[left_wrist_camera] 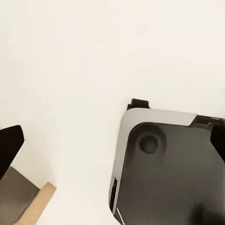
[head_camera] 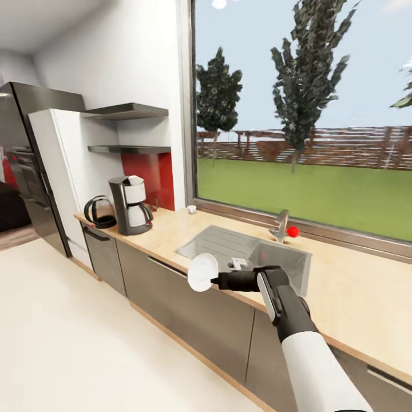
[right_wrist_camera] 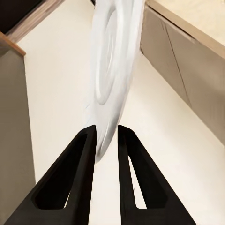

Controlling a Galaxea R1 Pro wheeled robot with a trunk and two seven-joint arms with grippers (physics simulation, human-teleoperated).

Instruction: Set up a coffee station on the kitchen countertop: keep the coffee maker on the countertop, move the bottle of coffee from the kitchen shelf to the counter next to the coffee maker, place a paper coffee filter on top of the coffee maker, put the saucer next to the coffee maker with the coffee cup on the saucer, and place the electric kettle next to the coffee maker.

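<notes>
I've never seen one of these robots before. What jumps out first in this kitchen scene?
A white saucer held edge-on in the right end effector, out over the floor in front of the counter. Farther along the counter, by the red wall panel, stands the black coffee maker with the electric kettle beside it. Behind the sink, a huge window looks onto lawn and trees.

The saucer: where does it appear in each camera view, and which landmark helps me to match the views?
Head view: the saucer is at lower centre, held on edge by the right gripper, in front of the counter's cabinets.
Right wrist view: the saucer stands between the fingers, reaching upward.
Left wrist view: not in it.
Shared landmark: the grey cabinet fronts under the wooden countertop.
</notes>
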